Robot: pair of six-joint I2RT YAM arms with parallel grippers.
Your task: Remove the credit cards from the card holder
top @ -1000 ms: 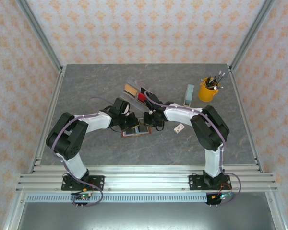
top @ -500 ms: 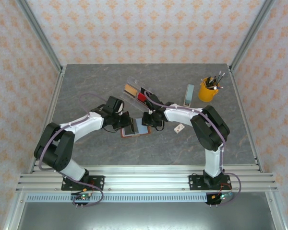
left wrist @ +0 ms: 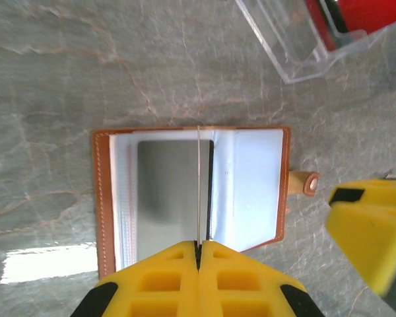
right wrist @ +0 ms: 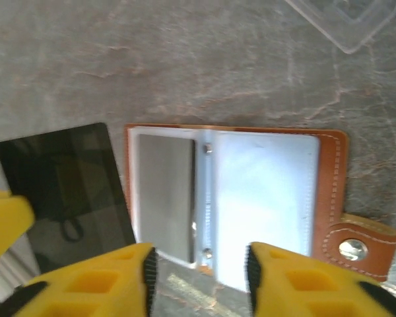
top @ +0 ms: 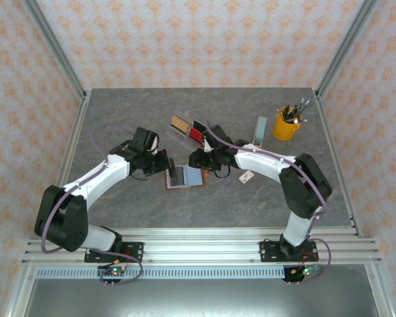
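On the grey table (top: 119, 119) the card holder (top: 185, 177) lies open under the spread, empty right gripper (right wrist: 198, 261); the left gripper (left wrist: 198, 246) pinches a black card (right wrist: 59, 175), edge-on to its own camera, broad-faced from the right wrist

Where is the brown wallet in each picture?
Top external: card holder lies open mid-table.
Left wrist: card holder centre, above the left hand pinching a credit card.
Right wrist: card holder centre-right, above the right hand.
Shared landmark: clear tray beyond it.

Stitched leather card holder (right wrist: 331, 191), glossy black card (right wrist: 59, 178)
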